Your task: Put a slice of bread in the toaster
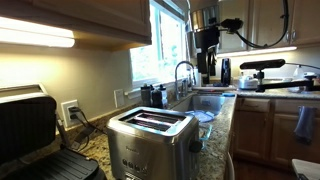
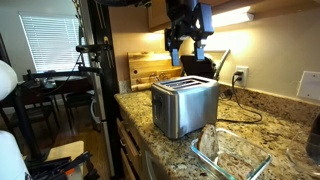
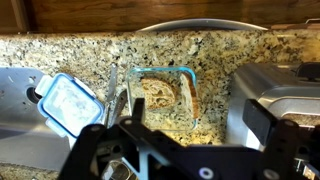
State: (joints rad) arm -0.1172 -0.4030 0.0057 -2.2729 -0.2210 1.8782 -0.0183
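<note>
The slice of bread (image 3: 160, 93), tan with a darker crust, lies in a clear glass container (image 3: 192, 100) on the granite counter. In the wrist view the container sits between the blue lid (image 3: 70, 102) and the steel toaster (image 3: 272, 100). The toaster also shows in both exterior views (image 1: 150, 135) (image 2: 185, 105), its two slots empty. My gripper (image 3: 198, 120) is open and empty. It hangs high above the counter, over the area behind the toaster in one exterior view and in front of it in the other. The glass container (image 2: 235, 158) stands in front of the toaster in an exterior view.
A black grill press (image 1: 35, 135) stands beside the toaster. A sink (image 1: 205, 100) with a faucet (image 1: 183, 72) lies along the counter. A wooden cutting board (image 2: 150, 70) leans on the wall. A power cord (image 2: 240, 105) runs from the toaster to a wall outlet.
</note>
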